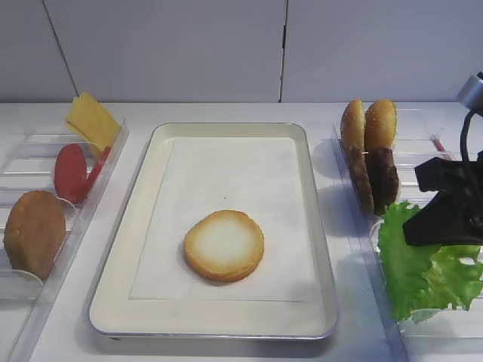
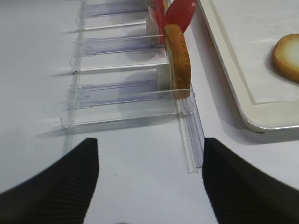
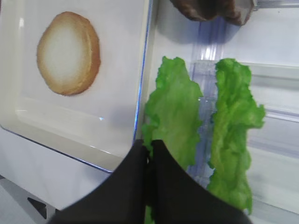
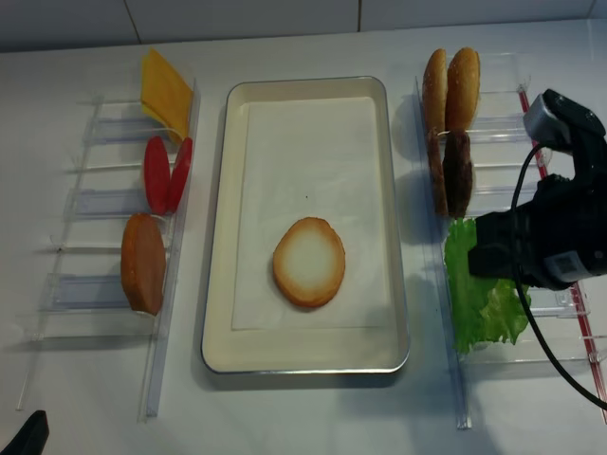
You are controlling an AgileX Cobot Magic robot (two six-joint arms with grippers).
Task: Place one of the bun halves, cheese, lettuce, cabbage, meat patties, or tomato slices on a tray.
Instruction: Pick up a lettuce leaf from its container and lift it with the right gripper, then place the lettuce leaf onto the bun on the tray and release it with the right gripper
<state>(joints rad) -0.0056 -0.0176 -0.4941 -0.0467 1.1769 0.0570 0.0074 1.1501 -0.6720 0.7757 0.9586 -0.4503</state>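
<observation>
The right hand (image 3: 150, 154) fills the bottom of its wrist view, its two dark fingers (image 3: 128, 182) pressed together with the near edge of a lettuce (image 3: 173, 112) leaf pinched between them. That leaf is being lifted out of the clear rack (image 4: 493, 351) along the right edge of the surface (image 1: 355, 332), with a second lettuce leaf (image 3: 233, 126) upright just beside it. Farther back in the same rack stand two meat patties (image 1: 376, 177), and behind them two bun halves (image 1: 367, 124). The tray (image 1: 113, 290) sits at the middle of the surface, lined with white paper; one bun half (image 1: 224, 245) lies flat on the liner, cut face up, toward the tray's near edge. The left rack (image 2: 187, 135) holds a browned bun half (image 1: 34, 232) nearest, then tomato slices (image 1: 73, 172), then cheese (image 1: 92, 121) at the far end. The left hand (image 2: 149, 182) hovers low over bare surface near that rack's near end, fingers spread wide and holding nothing.
</observation>
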